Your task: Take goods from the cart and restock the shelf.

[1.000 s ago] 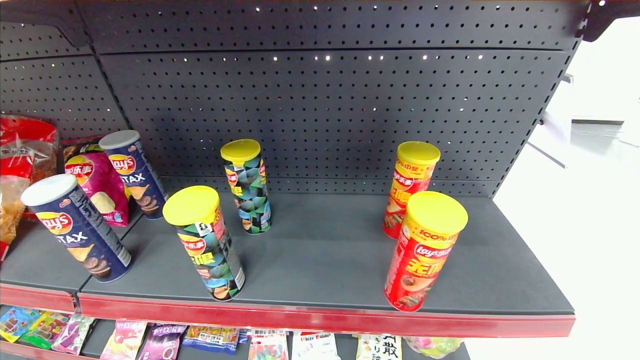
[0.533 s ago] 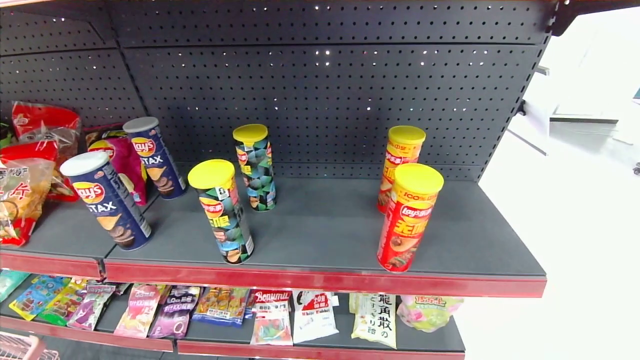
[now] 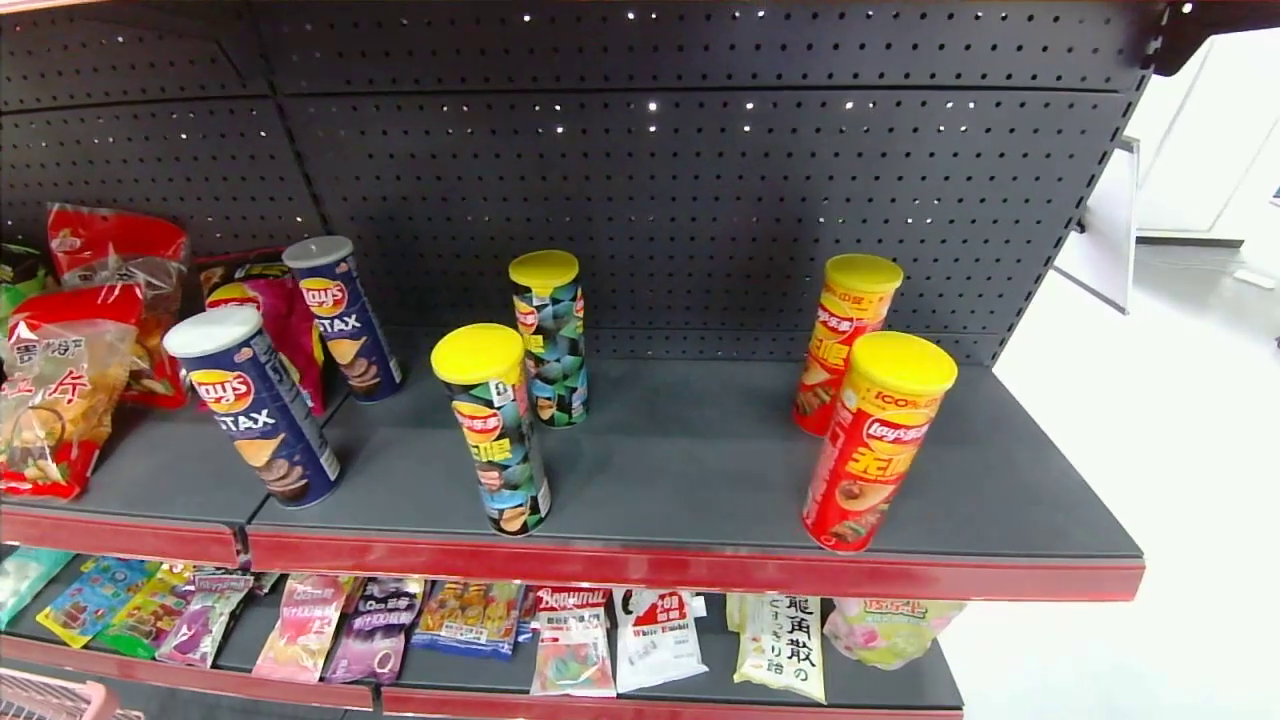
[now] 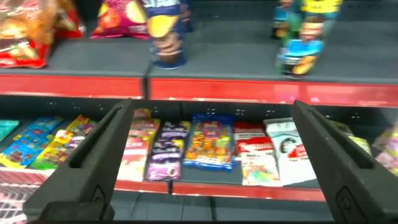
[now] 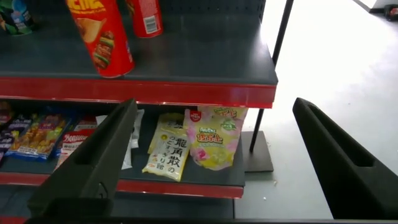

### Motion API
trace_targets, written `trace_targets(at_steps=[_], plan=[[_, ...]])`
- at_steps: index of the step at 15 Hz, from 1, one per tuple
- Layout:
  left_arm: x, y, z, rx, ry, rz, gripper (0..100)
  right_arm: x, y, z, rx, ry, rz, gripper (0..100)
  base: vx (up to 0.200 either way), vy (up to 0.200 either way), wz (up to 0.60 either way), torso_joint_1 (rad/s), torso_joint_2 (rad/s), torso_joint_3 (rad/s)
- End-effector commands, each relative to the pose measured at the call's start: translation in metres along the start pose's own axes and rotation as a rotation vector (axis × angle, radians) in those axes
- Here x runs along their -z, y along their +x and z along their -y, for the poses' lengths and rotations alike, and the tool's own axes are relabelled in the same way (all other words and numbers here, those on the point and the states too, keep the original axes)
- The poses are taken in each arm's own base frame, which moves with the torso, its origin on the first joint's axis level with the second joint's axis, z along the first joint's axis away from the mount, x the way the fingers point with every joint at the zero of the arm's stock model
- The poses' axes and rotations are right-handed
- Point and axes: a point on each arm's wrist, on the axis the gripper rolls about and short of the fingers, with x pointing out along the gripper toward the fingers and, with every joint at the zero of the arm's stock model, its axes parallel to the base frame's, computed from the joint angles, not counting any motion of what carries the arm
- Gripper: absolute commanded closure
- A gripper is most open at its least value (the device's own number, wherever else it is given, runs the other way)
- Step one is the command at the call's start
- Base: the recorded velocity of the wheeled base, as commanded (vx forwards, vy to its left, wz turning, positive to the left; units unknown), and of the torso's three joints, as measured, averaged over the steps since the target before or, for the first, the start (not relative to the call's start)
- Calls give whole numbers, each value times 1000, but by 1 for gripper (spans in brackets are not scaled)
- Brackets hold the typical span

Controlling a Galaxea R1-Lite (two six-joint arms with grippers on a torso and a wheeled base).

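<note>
My left gripper hangs nearest, its two dark fingers spread wide apart. My right gripper is the same, fingers wide apart. Both face the shelving low down, level with the lower shelf, where flat sweet packets lie in a row. At the near left corner of the head view, a pink wire rim pokes in (I cannot tell what it belongs to).

Above the packets runs the red front edge of the dark upper shelf. The goods stand upright there in pairs, one near the edge and one farther back. On my right is a red can with a yellow lid, with a second red can just behind it. In the middle is a patterned can, with a second patterned can behind. On my left is a blue can with a pale lid, and a second blue can behind. Farther left, snack bags lean together. A black pegboard backs everything.
</note>
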Motion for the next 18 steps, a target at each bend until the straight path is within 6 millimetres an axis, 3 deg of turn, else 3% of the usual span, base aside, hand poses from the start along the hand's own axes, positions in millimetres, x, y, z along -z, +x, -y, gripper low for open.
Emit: trace_targets(at_steps=[1, 14, 18], plan=[[0, 0, 0, -1, 0, 0, 0, 0, 0, 0, 0, 0, -1, 0, 0, 200, 0, -7, 7, -2], [0, 0, 0, 0, 2, 0, 0, 0, 0, 0, 0, 0, -1, 0, 0, 200, 0, 3, 3, 3], [0, 0, 0, 0, 2, 0, 0, 0, 0, 0, 0, 0, -1, 0, 0, 0, 0, 0, 0, 0]])
